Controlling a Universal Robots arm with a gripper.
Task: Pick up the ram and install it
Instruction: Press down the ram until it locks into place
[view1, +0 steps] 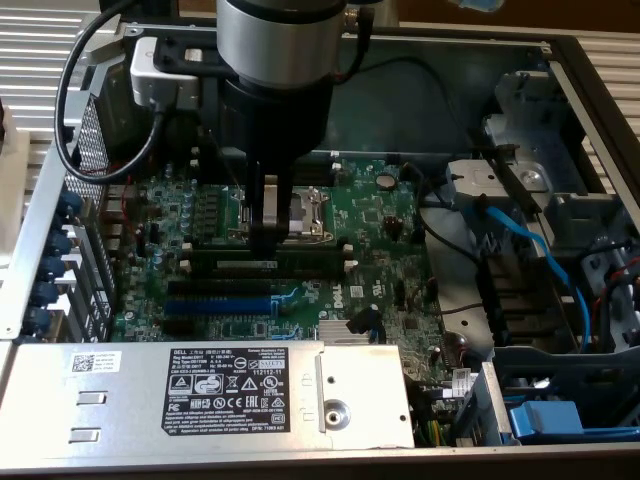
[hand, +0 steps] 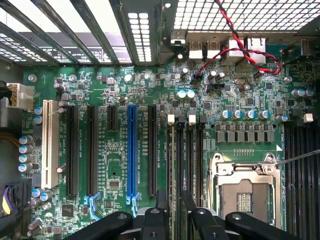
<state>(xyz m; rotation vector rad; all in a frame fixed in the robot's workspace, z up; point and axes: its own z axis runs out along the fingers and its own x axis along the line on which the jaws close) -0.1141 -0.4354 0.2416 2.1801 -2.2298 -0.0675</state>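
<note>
"DELL" and "112112-11" on the black label (view1: 243, 390) of the silver metal box (view1: 40, 405), remaining print unreadable

Up high and off the arm (view1: 275, 60), the exterior camera tilts down into the open computer case (view1: 590, 70). The power supply (view1: 200, 385) sits nearest its lens, and the whole motherboard (view1: 380, 215) is spread out beyond. The wrist camera sits above the gripper (view1: 266, 232), faces straight down and is far closer in, taking just a stretch of that board. Both views share the blue expansion slot (hand: 132, 150) and the processor socket (hand: 245, 192).
</note>
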